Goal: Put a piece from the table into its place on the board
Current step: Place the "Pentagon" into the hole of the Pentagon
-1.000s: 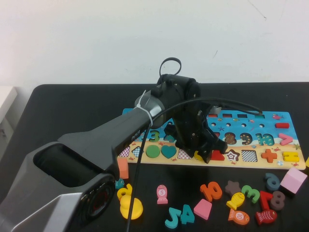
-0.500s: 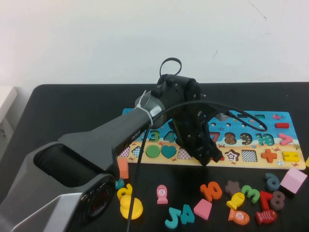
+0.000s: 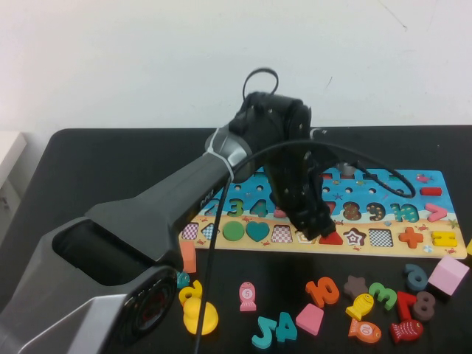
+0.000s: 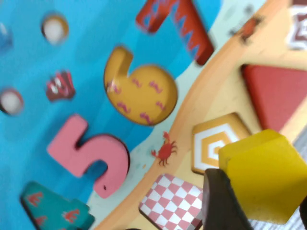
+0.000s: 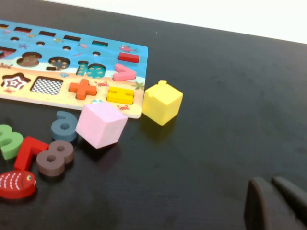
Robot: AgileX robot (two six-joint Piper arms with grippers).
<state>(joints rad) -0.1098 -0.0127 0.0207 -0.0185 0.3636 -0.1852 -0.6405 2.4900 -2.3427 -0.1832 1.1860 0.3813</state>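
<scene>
Left claw (image 3: 318,225) hovering low over the board (image 3: 383,184) at the middle of the high view, clamped on a yellow hexagon piece (image 4: 261,175), with the matching hexagon recess (image 4: 216,143) lying just beside the piece, between the checkered square slot (image 4: 170,199) and the seated red triangle (image 4: 276,96). Needing, by the look of it, only a small sideways shift and a descent. Right claw (image 5: 276,203) parked low over the bench (image 5: 230,96) at the right, away from the board, fingers pressed together and empty.

Yellow piece (image 4: 261,177); blue board (image 3: 383,193); black table (image 3: 103,169).
</scene>
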